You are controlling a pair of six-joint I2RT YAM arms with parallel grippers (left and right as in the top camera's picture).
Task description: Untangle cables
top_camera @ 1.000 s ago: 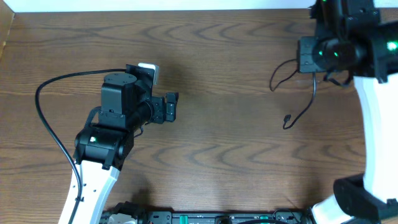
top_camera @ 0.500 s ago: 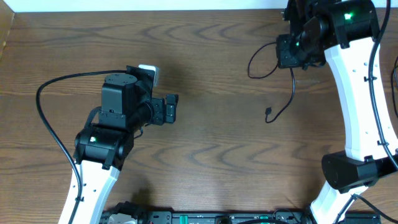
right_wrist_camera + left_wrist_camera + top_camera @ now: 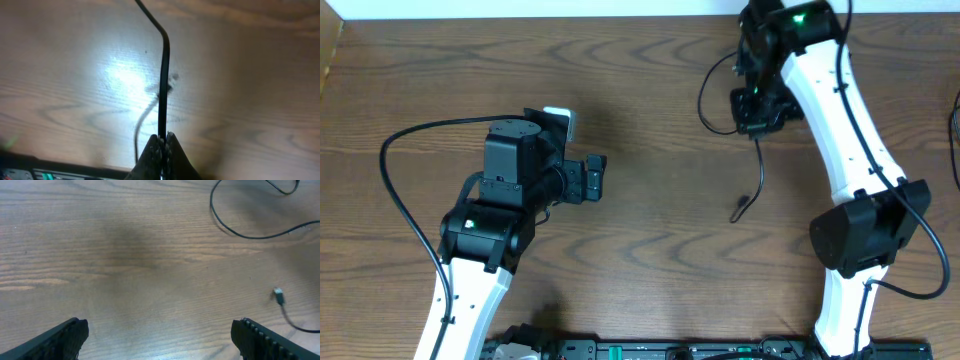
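1. Since a second ago the right gripper (image 3: 756, 118) has swung left along the far side of the table (image 3: 650, 250), taking the black cable (image 3: 761, 170) with it. The left gripper (image 3: 596, 176) has not shifted.
2. The right gripper's narrow dark fingers (image 3: 152, 150) are pinched tight on the cable, a thin, smooth, round cord that rises straight from the tips and then kinks.
3. One slack loop curves out to the left of that gripper. The other strand trails toward the robot and ends in a small plug (image 3: 738, 211).
4. The left gripper's jaws stand wide apart with nothing between the ribbed black fingers (image 3: 65, 337), over bare wood.
5. The table is brown with wavy grain.
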